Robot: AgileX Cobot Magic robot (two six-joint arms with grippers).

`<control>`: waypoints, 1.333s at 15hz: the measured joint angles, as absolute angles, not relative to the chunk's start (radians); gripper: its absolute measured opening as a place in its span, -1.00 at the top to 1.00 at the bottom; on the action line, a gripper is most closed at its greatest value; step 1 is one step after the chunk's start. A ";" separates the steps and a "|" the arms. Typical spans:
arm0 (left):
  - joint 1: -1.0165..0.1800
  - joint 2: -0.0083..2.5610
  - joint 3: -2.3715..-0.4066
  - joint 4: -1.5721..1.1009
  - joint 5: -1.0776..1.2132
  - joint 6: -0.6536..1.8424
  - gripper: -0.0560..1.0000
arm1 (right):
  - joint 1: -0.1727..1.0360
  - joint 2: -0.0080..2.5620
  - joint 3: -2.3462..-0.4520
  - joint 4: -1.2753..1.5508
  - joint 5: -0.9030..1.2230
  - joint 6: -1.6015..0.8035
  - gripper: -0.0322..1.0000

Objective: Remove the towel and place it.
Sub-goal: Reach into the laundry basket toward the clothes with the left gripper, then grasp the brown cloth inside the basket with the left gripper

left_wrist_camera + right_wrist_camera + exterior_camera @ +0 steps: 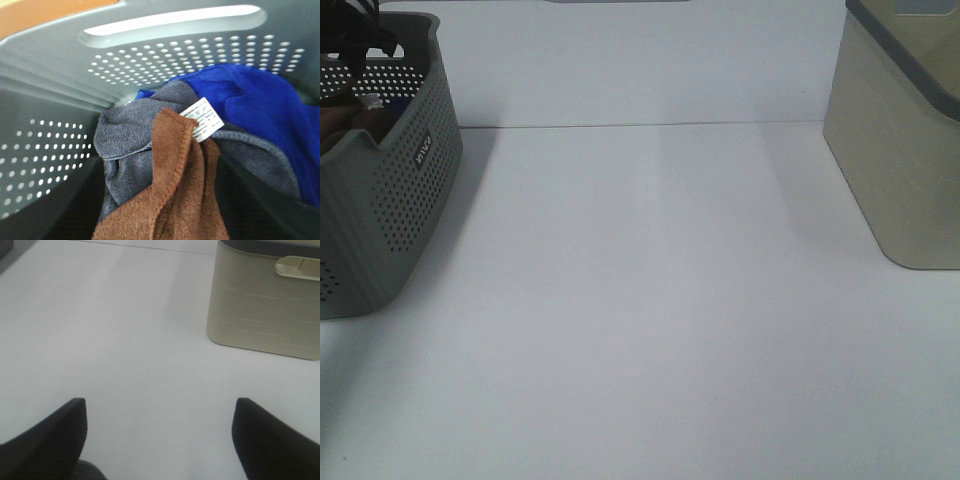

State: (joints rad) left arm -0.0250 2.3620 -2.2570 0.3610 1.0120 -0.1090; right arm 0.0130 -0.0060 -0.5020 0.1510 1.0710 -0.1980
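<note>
The towel is reddish-brown plush with a small white tag. It lies bunched in the grey perforated basket on top of a grey cloth and a blue cloth. My left gripper reaches down into the basket, its dark fingers standing wide on either side of the towel's raised fold, open. In the exterior high view a strip of the towel shows over the basket rim at the far left. My right gripper hangs open above bare table, holding nothing.
A beige bin with a dark grey rim stands at the back right, also seen as the beige bin in the right wrist view. The white table stretches between basket and bin.
</note>
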 joint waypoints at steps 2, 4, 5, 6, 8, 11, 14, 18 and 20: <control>-0.017 2.387 -2.259 0.353 0.994 -0.109 -0.27 | 0.013 -0.006 -0.502 0.151 1.071 -0.198 -0.53; -0.017 2.407 -2.259 0.352 0.983 -0.109 -0.27 | 0.013 -0.006 -0.502 0.151 1.071 -0.198 -0.53; -0.016 2.416 -2.259 0.353 0.966 -0.109 -0.27 | 0.013 -0.006 -0.502 0.151 1.071 -0.198 -0.53; -0.016 2.421 -2.259 0.353 0.958 -0.109 -0.27 | 0.013 -0.006 -0.502 0.151 1.071 -0.198 -0.53; -0.009 2.430 -2.264 0.353 0.940 -0.109 -0.23 | 0.013 -0.006 -0.502 0.151 1.071 -0.198 -0.53; 0.008 2.439 -2.264 0.350 0.937 -0.109 -0.16 | 0.013 -0.006 -0.502 0.151 1.071 -0.198 -0.53; 0.011 2.439 -2.264 0.345 0.935 -0.107 -0.08 | 0.013 -0.006 -0.502 0.150 1.071 -0.198 -0.53; 0.011 2.440 -2.264 0.342 0.932 -0.105 0.24 | 0.013 -0.006 -0.502 0.150 1.071 -0.198 -0.53; 0.011 2.440 -2.264 0.333 0.932 -0.105 0.63 | 0.013 -0.006 -0.502 0.150 1.071 -0.198 -0.53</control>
State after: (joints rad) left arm 0.0110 2.4400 -2.2640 0.3330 0.9320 -0.1050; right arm 0.0130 -0.0060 -0.5020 0.1500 1.0710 -0.1980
